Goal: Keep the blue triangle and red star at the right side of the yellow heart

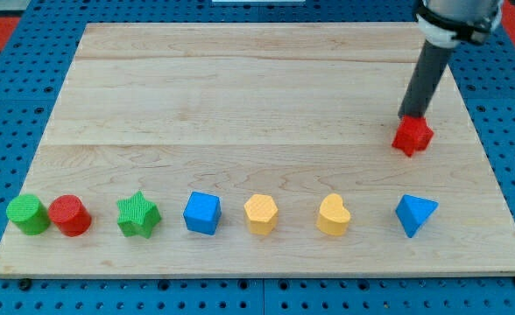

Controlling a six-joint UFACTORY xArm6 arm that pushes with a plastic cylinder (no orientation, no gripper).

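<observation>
The yellow heart [333, 215] lies near the view's bottom, right of centre. The blue triangle [414, 214] lies to its right in the same row. The red star [412, 136] lies higher up, at the view's right, above the blue triangle. My tip [411, 116] stands at the red star's upper edge, touching or nearly touching it; the dark rod rises to the view's top right.
A row along the view's bottom holds a green cylinder [27, 214], a red cylinder [69, 215], a green star [137, 215], a blue cube [201, 213] and a yellow hexagon [261, 214]. The wooden board [240, 87] lies on a blue pegboard.
</observation>
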